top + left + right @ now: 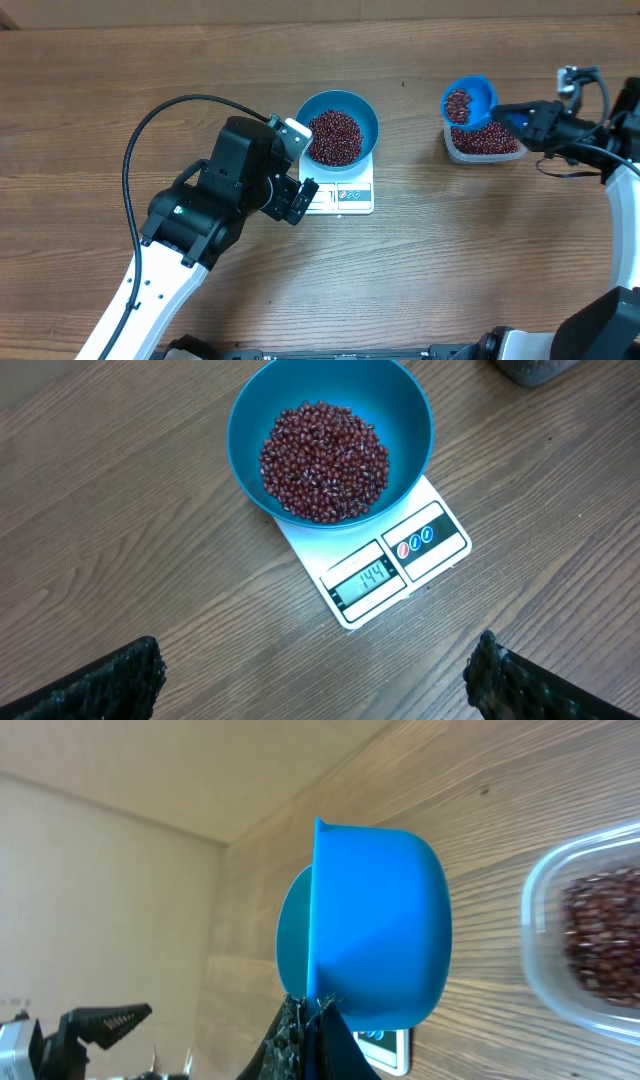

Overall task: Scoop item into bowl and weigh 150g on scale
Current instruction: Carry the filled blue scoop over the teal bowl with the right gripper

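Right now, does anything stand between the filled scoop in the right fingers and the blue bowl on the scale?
Nothing visible does. The scoop hangs at the tub, and only bare table lies between it and the bowl. The left arm sits on the bowl's far side, outside that path.

Overhead, the bowl covers most of the scale, whose display is too small to read. The tub is cut by the right wrist view's edge; the scoop hides most of the scale there.
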Motion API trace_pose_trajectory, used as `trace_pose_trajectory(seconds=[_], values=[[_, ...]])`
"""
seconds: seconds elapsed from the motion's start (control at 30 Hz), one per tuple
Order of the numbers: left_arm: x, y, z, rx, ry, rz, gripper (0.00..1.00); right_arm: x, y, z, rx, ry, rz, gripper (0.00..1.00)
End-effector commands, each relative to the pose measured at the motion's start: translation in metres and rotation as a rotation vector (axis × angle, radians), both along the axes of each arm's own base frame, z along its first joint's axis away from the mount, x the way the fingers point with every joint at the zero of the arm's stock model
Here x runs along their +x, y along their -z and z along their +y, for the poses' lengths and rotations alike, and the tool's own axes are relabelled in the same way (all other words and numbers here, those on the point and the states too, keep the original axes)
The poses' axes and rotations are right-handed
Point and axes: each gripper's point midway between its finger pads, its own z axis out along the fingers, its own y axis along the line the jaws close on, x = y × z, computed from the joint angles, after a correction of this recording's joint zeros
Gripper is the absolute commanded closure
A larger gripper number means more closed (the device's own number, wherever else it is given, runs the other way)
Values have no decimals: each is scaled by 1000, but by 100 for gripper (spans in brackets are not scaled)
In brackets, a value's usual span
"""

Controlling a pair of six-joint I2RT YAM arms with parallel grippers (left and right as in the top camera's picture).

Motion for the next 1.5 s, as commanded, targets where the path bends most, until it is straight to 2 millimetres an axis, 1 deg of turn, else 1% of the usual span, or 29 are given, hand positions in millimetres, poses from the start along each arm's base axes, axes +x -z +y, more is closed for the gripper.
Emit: trace_pose_trajectory(seconds=[0.0,0.1,0.2,0.4,0.6,0.7,0.87,1.23,1.47], values=[[4,-8,-2,-10,10,-18,1,-3,-9,20,-17,-57,-36,96],[4,-8,-2,-10,10,-18,0,-1,-4,37,-53,-89,-31,96],[4,-8,-2,-10,10,-18,1,1,-2,59,-96,-136,-50,96],[4,-8,-2,-10,10,-18,1,9,6,100,-231,-195,-103,96],[4,-8,-2,-10,10,-18,1,14,14,130,-365,-210,-149,96],[4,-8,-2,-10,10,-18,0,16,15,140,-407,-210,-172,96],[4,-8,-2,-10,10,-18,1,21,10,150,-427,-210,-216,96],[4,-8,-2,-10,10,-18,0,38,7,140,-522,-127,-271,96],[4,-8,-2,-10,10,-18,1,36,3,154,-548,-176,-332,96]])
